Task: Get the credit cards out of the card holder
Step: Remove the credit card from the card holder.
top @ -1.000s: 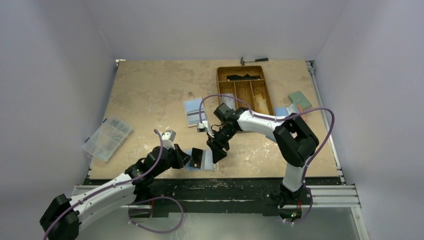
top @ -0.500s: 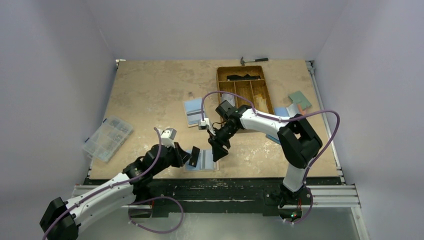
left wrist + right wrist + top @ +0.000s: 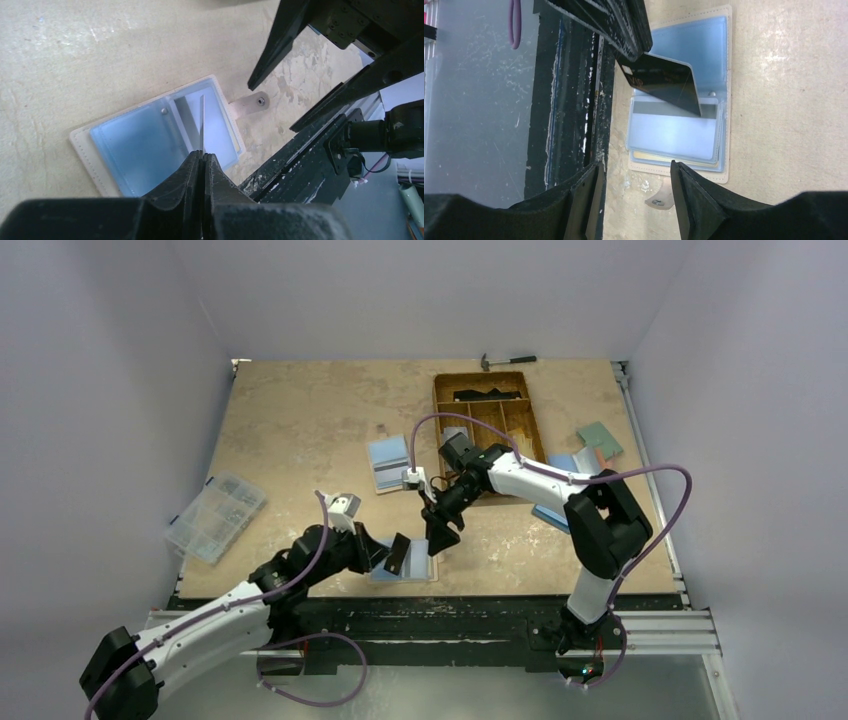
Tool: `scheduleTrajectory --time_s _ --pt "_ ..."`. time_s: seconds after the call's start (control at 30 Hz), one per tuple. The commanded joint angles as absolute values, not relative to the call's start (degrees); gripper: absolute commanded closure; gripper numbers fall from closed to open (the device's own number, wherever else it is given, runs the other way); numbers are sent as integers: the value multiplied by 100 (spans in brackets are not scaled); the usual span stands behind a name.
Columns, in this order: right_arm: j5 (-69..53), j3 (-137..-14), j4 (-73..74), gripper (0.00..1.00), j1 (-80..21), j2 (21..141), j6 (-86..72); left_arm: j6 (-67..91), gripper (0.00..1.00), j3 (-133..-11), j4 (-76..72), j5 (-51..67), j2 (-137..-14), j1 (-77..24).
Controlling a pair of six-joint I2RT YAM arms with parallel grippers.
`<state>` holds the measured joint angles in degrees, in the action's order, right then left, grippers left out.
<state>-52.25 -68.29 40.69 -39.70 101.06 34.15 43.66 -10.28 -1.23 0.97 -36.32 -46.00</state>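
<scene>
tan tabletop (image 3: pixel 300 440): at its near edge the card holder (image 3: pixel 716 90) lies open and flat, long axis along the edge, greyish cards (image 3: pixel 674 132) in its sleeves. left gripper (image 3: pixel 202 155) pinches a dark card (image 3: pixel 664 82) tilted above it. right gripper (image 3: pixel 636 175) hovers spread. farther back, a wooden compartment tray (image 3: pixel 440 405) holds dark items.

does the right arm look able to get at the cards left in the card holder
Probably yes: the right gripper hangs open over the card holder, whose stacked credit cards lie exposed. The left gripper, shut on a dark card, overhangs only one edge.
</scene>
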Motion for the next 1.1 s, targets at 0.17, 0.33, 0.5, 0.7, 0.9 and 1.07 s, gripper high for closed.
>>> scheduleTrajectory --time_s 0.17,0.33,0.5,0.7,0.9,1.07 --pt "-5624 -7239 3683 38 -3964 9958 3858 4216 100 -1375 -1078 841 -4058 -4577" --pt "-5680 -7224 3688 38 -3964 10074 3933 4274 100 -1362 -1352 1069 -4164 -4574" --pt "-5887 -7257 3884 39 -3971 10195 4040 4332 100 -1332 -1649 1223 -4306 -4584" --pt "-6273 -7383 4367 49 -4005 10460 4338 4365 100 -1314 -1827 1284 -4377 -4576" --pt "-6726 -7764 5175 97 -4034 10804 4939 4355 100 -1308 -1756 1233 -4328 -4573" --pt "-6607 -7805 5300 100 -4014 10793 5022 4359 78 -1546 -826 688 -4071 -4571"
